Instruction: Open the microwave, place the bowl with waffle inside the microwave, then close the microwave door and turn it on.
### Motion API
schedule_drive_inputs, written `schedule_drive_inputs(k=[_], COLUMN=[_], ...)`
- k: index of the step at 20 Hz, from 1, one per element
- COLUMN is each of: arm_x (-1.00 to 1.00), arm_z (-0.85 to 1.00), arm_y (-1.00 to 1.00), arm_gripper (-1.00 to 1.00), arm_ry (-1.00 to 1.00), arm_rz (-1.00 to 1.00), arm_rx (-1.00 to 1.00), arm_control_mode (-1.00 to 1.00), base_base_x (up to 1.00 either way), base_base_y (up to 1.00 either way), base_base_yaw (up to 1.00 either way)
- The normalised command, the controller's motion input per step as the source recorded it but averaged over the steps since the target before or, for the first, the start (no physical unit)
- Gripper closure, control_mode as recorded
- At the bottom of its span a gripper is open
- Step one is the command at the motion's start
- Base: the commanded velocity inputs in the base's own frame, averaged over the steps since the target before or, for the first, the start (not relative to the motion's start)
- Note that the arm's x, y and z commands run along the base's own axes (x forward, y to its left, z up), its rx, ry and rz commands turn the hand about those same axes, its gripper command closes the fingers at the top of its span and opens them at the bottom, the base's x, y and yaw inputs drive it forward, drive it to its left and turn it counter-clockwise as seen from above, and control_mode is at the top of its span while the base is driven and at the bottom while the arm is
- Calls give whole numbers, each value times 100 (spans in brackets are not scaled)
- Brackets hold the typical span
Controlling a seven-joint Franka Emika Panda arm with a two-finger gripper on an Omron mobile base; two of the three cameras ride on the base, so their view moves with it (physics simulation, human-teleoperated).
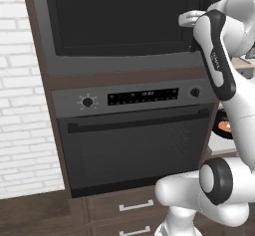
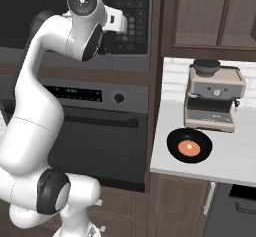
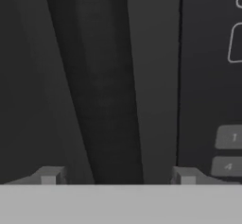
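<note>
**Gripper at the microwave door handle**

Gripper [image 3: 118, 178] stands with its two fingertips [image 3: 48, 176] wide apart, one on each side of the dark vertical handle [image 3: 101, 86] of the microwave door [image 1: 122, 18]. The handle passes between the tips in the hand view; the tips hold nothing, and I cannot tell if they touch the handle. To the right of the handle there is a plain grey strip of the door frame, then a thin seam, then the black keypad panel [image 3: 212, 76] with raised rounded buttons; two of them show the numbers 1 and 4.

The microwave [image 2: 75, 21] is built into a brown wooden cabinet column, above the grey wall oven [image 1: 134, 140]. Its door is shut, flat against the front, with a large dark glass pane that looks smooth and matte. The oven below has a long horizontal bar handle, a dark display strip and round knobs.

The bowl with waffle [image 2: 189, 145] stands on the pale bench [image 2: 225, 161] to the right of the cabinet column, well apart from the gripper. The bowl is shallow, round and black, and the waffle [image 2: 189, 147] is a small orange-brown disc in its centre. Just behind the bowl stands a beige coffee machine [image 2: 214, 98] with a boxy body. In front of the bowl the bench is free up to its front edge. The white arm [image 2: 35, 106] bends up in front of the oven.
</note>
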Motion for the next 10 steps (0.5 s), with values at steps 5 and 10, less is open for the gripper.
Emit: schedule_drive_inputs(k=[5,10], arm_x=[24,-9], arm_z=[-1,0], arm_y=[0,0], arm_gripper=[100,100], arm_ry=[2,0], arm_rz=[0,0], arm_rx=[0,0], arm_control_mode=[-100,-100], base_base_x=[0,0], base_base_y=[0,0], base_base_yaw=[0,0])
